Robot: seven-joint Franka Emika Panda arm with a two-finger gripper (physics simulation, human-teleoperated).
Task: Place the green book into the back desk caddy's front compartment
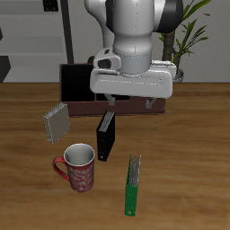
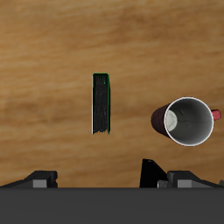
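Exterior view has the back desk caddy in the upper part of the frame, its middle and right covered by the arm, but its left cell in plain view and empty, while the red mug stands open-topped lower down. The gripper hangs just before the caddy with fingers spread wide, pinching nothing. The green book sits on edge near the table's front edge, apart from the mug, the black book and the grey book, with bare wood around it
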